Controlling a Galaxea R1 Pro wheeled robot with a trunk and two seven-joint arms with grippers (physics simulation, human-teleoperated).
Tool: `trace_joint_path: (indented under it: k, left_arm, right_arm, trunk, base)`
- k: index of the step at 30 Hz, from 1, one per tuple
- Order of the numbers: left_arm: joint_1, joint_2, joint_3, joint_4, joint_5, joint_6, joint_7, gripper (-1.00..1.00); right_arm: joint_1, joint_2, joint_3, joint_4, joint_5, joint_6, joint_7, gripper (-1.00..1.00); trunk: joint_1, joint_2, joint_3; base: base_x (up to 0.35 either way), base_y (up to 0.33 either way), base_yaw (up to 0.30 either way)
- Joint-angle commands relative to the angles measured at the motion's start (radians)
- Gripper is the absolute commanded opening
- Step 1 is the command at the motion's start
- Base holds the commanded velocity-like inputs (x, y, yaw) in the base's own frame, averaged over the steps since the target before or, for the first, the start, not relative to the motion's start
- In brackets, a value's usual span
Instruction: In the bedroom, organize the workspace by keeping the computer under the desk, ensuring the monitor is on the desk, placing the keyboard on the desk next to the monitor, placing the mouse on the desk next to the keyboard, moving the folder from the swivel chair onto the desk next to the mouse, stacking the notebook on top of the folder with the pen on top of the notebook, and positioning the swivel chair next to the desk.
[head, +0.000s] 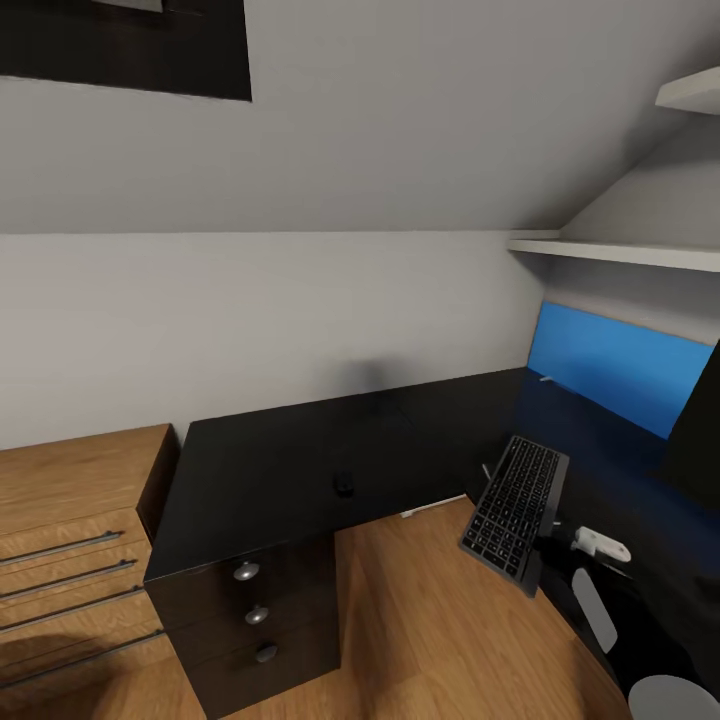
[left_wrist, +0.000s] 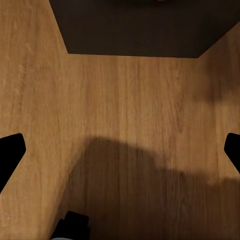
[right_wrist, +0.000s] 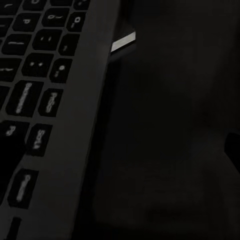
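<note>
The slim silver-grey keyboard with dark keys (head: 516, 512) lies on the glossy black desk (head: 290, 460), jutting out over its front edge, with the right end effector (head: 548, 545) open over the keyboard's edge. Stiff, light, slippery: edge holds suit it.

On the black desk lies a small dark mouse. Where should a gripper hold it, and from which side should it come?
Probably by its two opposite sides, coming straight down from above. The mouse is low and rounded and lies flat on the desk, so a finger cannot slide beneath it, and only its flanks offer a hold.
</note>
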Motion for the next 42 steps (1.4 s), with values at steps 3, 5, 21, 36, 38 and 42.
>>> trace_joint_path:
  k: [3, 5, 21, 36, 38, 42]
  left_arm:
    - [-0.001, 0.000, -0.002, 0.001, 0.006, -0.003, -0.001, 1.00]
    - [-0.001, 0.000, -0.002, 0.001, 0.006, -0.003, -0.001, 1.00]
    - [-0.001, 0.000, -0.002, 0.001, 0.006, -0.004, -0.001, 1.00]
    - [-0.001, 0.000, -0.002, 0.001, 0.006, -0.003, -0.002, 1.00]
    - [-0.001, 0.000, -0.002, 0.001, 0.006, -0.003, -0.002, 1.00]
    - [-0.001, 0.000, -0.002, 0.001, 0.006, -0.003, -0.002, 1.00]
  right_arm:
    - [0.000, -0.001, 0.002, -0.003, -0.010, -0.032, -0.007, 1.00]
    - [0.000, -0.002, 0.003, -0.004, -0.010, -0.048, -0.004, 1.00]
    - [0.000, -0.001, 0.006, -0.002, -0.004, -0.058, 0.018, 1.00]
    - [0.000, 0.001, 0.022, -0.001, -0.003, -0.058, 0.018, 1.00]
    - [0.000, 0.001, 0.023, -0.001, -0.003, -0.058, 0.018, 1.00]
    - [0.000, 0.000, 0.023, -0.001, -0.003, -0.058, 0.018, 1.00]
  trunk:
    - [0.000, -0.001, -0.001]
    - [0.000, -0.001, -0.001]
    - [0.000, -0.001, -0.001]
    - [0.000, -0.001, -0.001]
    - [0.000, -0.001, -0.001]
    - [0.000, -0.001, -0.001]
  base:
    - [0.000, 0.000, 0.000]
    - [0.000, 0.000, 0.000]
    - [0.000, 0.004, 0.000]
    - [0.078, 0.060, 0.000]
    - [0.100, 0.002, 0.000]
    - [0.168, 0.001, 0.000]
